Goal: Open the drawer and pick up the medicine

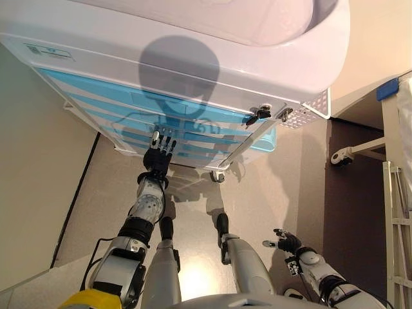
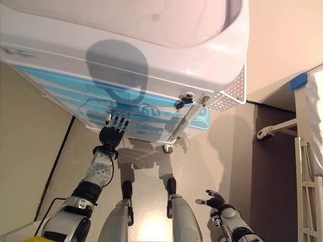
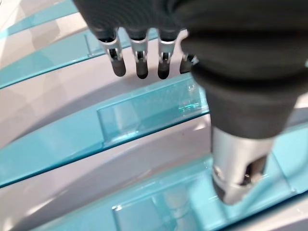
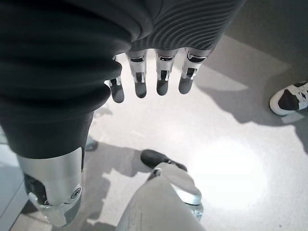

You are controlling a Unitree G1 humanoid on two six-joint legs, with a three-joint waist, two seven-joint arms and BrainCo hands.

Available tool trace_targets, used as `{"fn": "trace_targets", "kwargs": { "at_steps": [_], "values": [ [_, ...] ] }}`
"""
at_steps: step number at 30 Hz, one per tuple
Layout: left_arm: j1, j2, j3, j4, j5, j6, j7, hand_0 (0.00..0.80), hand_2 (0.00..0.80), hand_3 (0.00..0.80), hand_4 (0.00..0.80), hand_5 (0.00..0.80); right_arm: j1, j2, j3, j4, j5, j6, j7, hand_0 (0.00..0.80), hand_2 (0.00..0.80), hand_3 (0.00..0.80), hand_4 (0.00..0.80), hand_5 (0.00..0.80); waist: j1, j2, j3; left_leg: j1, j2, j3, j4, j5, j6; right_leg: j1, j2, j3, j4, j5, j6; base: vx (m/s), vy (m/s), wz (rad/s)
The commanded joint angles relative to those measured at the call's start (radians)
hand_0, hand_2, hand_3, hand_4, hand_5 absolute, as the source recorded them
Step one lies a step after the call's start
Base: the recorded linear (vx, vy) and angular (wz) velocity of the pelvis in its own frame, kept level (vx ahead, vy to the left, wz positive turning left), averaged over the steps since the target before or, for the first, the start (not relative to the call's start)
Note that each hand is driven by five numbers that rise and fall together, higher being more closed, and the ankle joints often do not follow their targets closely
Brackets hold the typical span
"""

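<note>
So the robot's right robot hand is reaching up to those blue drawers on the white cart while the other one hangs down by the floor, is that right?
Not quite: it is the left robot hand that reaches to the blue drawers of the white cart, fingers straight. The right robot hand is the one hanging low over the floor. The left eye view shows both, and the left wrist view shows the drawer fronts just past the fingers.

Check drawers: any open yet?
All shut: the blue drawers sit flush in the cart front. The left robot hand reaches toward them with fingers straight.
</note>
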Motion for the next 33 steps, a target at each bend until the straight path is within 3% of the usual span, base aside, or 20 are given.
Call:
{"fn": "trace_targets", "kwargs": {
  "at_steps": [1, 10, 20, 21, 22, 23, 33],
  "values": [
    [-0.203, 0.025, 0.009, -0.138, 0.03, -0.035, -0.086, 0.0, 0.0, 0.0, 0.0, 0.0, 0.033, -0.043, 0.053, 0.005, 0.0, 0.007, 0.0, 0.0, 0.0, 0.0, 0.0, 0.0, -0.025, 0.006, -0.038, -0.019, -0.024, -0.019, 0.115, -0.113, 0.019, 0.013, 0.031, -0.016, -0.023, 0.001, 0.013, 0.036, -0.03, 0.01],
    [-0.237, 0.027, 0.012, -0.069, 0.024, -0.019, -0.081, 0.0, 0.0, 0.0, 0.0, 0.0, 0.018, -0.043, 0.058, -0.002, 0.017, 0.006, -0.004, 0.0, 0.0, 0.0, 0.0, 0.0, -0.038, -0.019, -0.034, -0.072, -0.016, -0.02, 0.179, -0.134, 0.015, -0.028, 0.039, -0.013, 0.007, -0.005, 0.01, -0.002, -0.001, 0.0],
    [-0.282, 0.073, 0.018, -0.026, 0.043, 0.001, -0.101, 0.0, 0.0, 0.0, 0.0, 0.0, 0.015, -0.042, 0.068, -0.026, 0.047, 0.001, 0.012, 0.0, 0.0, 0.0, 0.0, 0.0, -0.049, -0.038, -0.047, -0.156, 0.029, -0.013, 0.33, -0.232, 0.024, -0.109, 0.075, 0.002, 0.105, -0.051, 0.018, 0.016, 0.006, -0.1],
    [-0.284, 0.077, 0.014, -0.026, 0.048, 0.006, -0.107, 0.185, 0.185, 0.185, 0.185, 0.185, 0.017, -0.042, 0.068, -0.021, 0.047, 0.001, 0.014, 0.0, 0.0, 0.0, 0.0, 0.0, -0.05, -0.038, -0.048, -0.159, 0.029, -0.012, 0.333, -0.234, 0.025, -0.111, 0.076, 0.003, 0.104, -0.05, 0.019, -0.014, 0.019, -0.08],
    [-0.284, 0.079, 0.011, -0.039, 0.053, 0.01, -0.118, 0.593, 0.593, 0.593, 0.593, 0.593, 0.018, -0.042, 0.07, -0.015, 0.042, 0.002, 0.018, 0.0, 0.0, 0.0, 0.0, 0.0, -0.052, -0.039, -0.053, -0.163, 0.032, -0.009, 0.332, -0.235, 0.026, -0.116, 0.08, 0.005, 0.102, -0.049, 0.019, -0.014, 0.019, -0.03],
    [-0.284, 0.079, 0.011, -0.039, 0.053, 0.01, -0.118, 0.8, 0.8, 0.8, 0.8, 0.8, 0.019, -0.042, 0.07, -0.015, 0.042, 0.002, 0.018, 0.0, 0.0, 0.0, 0.0, 0.0, -0.052, -0.039, -0.053, -0.164, 0.032, -0.009, 0.332, -0.235, 0.026, -0.117, 0.08, 0.005, 0.102, -0.048, 0.019, 0.0, 0.0, 0.0],
    [-0.246, 0.071, -0.016, -0.11, 0.054, 0.029, -0.188, 0.8, 0.8, 0.8, 0.8, 0.8, 0.036, -0.057, 0.072, -0.02, 0.016, -0.004, 0.044, 0.0, 0.0, 0.0, 0.0, 0.0, -0.046, -0.023, -0.059, -0.166, 0.021, -0.013, 0.313, -0.224, 0.023, -0.121, 0.075, 0.003, 0.091, -0.037, 0.015, -0.022, 0.014, -0.04]
  ]
}}
